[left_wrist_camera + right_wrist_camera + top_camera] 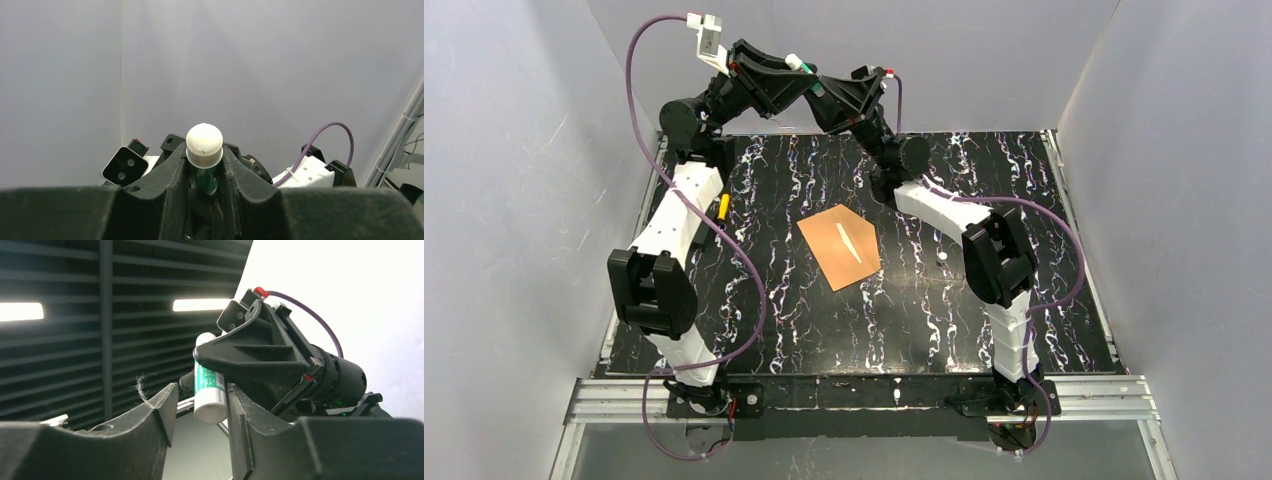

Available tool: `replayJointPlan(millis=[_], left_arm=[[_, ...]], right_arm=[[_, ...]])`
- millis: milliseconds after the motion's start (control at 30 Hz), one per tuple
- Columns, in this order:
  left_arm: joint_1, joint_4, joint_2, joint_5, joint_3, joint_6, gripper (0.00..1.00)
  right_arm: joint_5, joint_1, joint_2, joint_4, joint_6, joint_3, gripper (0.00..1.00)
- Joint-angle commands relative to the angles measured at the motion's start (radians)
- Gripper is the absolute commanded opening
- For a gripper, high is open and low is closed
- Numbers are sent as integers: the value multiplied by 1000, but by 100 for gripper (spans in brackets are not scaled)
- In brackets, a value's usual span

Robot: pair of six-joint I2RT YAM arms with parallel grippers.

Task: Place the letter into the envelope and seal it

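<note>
One glue stick (204, 141): clamped by the left end effector (204, 156), flanked by the half-open right end effector (201, 402).

Envelope (829, 252) orange-brown, table (924, 330) black with white veins, tube (207, 385) green-white.

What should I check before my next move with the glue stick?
1. Left fingers clamped on glue stick: ok.
2. Right fingers closed on its white end: not ok, gap beside one finger.
3. Envelope flat on table, clear of both arms: ok.
4. Letter inside envelope: cannot tell; only a pale sliver shows on it.
5. Envelope sealed: cannot tell.
</note>
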Motion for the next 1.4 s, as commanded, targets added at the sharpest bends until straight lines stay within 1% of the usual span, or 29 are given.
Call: replayJointPlan(millis=[0,67,133,200,233,267,333,367,400,467,500,633,700,767,833,900,933,1000,1233,1300,1367], left_arm=[[5,139,-7,69,52,-36,0],[6,169,-7,64,50,-58,0],[7,181,-7,61,53,-71,0],[8,200,-6,59,58,-86,0],[8,203,-5,60,64,-90,0],[8,203,-3,63,71,-93,0],[8,205,3,67,82,-97,0],[8,205,5,67,83,-99,0],[8,207,5,68,82,-102,0],[7,208,4,69,75,-101,0],[8,208,2,71,71,-97,0],[9,206,6,74,72,-90,0],[8,205,13,72,74,-89,0],[8,201,19,70,73,-84,0],[8,201,27,63,72,-85,0],[7,202,37,62,75,-88,0],[7,202,41,62,78,-89,0],[7,202,47,59,79,-85,0],[7,204,94,39,119,-98,0],[7,206,99,32,123,-101,0],[6,206,104,29,131,-101,0]], right_arm=[[78,2,-33,79,82,-12,47],[87,2,-35,93,93,-17,51],[92,2,-42,102,92,-28,57],[97,1,-48,108,95,-37,59],[98,0,-48,112,100,-37,59],[98,0,-47,113,102,-36,54],[84,0,-45,104,100,-27,38],[70,0,-46,92,94,-22,35],[66,0,-49,86,85,-20,34],[57,0,-50,79,78,-12,34],[50,-1,-49,77,77,-4,36],[33,-2,-35,77,72,38,49],[24,-1,-26,73,72,57,51],[18,-2,-23,72,70,66,51],[14,-1,-21,68,69,68,47],[6,-1,-20,66,67,70,38],[5,-1,-18,66,67,71,35],[5,-1,-15,68,69,74,35],[-5,-1,-1,60,68,106,47],[-3,0,0,65,71,106,46],[4,1,3,72,77,105,43]])
